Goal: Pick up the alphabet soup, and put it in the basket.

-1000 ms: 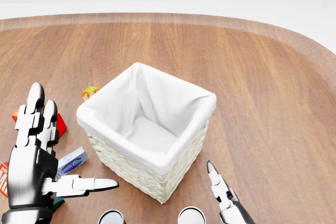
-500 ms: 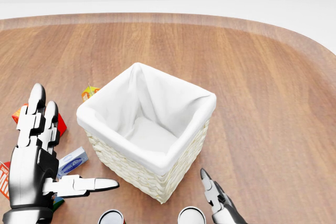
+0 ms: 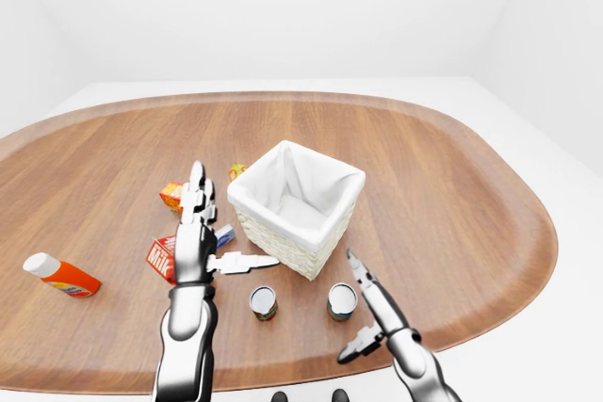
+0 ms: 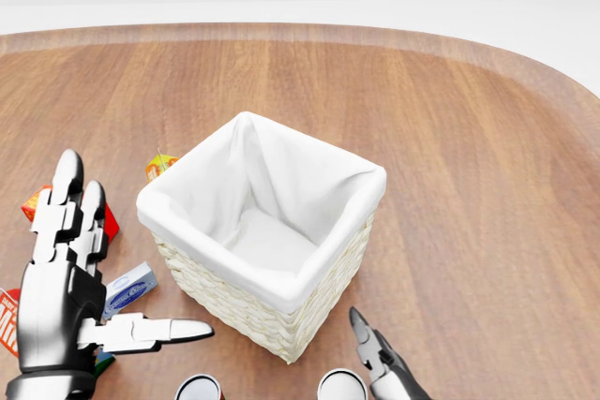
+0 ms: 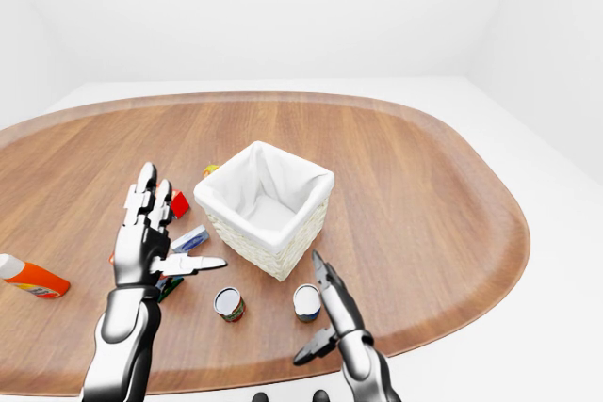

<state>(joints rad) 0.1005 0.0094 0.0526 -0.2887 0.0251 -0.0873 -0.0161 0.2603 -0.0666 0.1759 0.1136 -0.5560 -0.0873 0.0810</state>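
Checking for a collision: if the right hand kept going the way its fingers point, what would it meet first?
Probably the wicker basket: the right hand points up-left past the nearer can. Depth is unclear.

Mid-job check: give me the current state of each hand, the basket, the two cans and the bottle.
left hand: open, fingers spread, holding nothing.
right hand: open, beside the right can, not gripping.
basket: upright, white liner, empty.
left can: upright on the table, untouched.
right can: upright on the table, by the right hand.
orange bottle: lying on its side.
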